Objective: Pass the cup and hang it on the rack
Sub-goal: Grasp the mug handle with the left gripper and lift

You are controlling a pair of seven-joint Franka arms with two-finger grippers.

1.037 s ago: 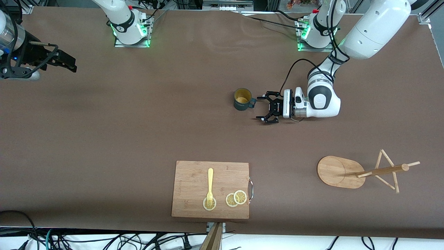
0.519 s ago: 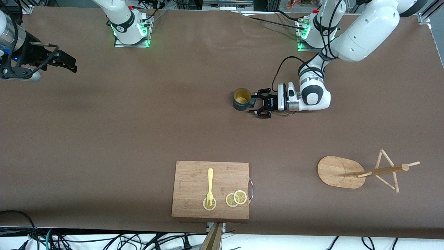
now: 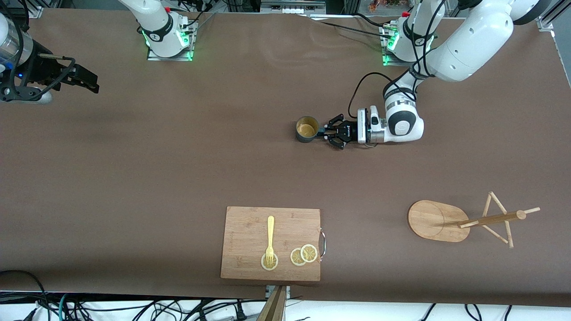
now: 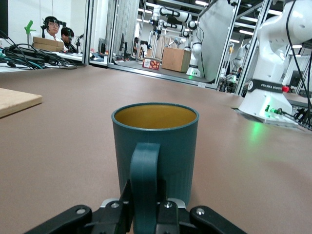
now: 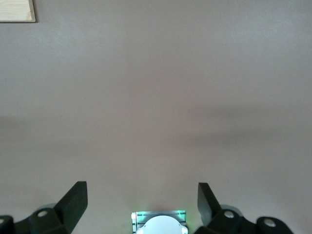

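The dark teal ribbed cup (image 3: 306, 129) with a mustard-yellow inside stands upright on the brown table near the middle. My left gripper (image 3: 324, 132) lies low beside it and is shut on its small side handle (image 4: 145, 175); in the left wrist view the cup (image 4: 163, 141) fills the centre, with both jaws pressed on the handle. The bamboo rack (image 3: 464, 220) stands nearer the front camera toward the left arm's end, its pole and pegs pointing away from the oval base. My right gripper (image 3: 87, 81) is open and empty, waiting high at the right arm's end.
A rectangular cutting board (image 3: 250, 243) with a metal handle lies near the front edge, carrying a yellow fork (image 3: 270, 238) and lemon slices (image 3: 303, 255). The arm bases (image 3: 169, 38) stand along the table's back edge.
My left gripper moved in toward the cup and closed on its handle. The cup shifted slightly toward the right arm's end. The right arm has not moved.
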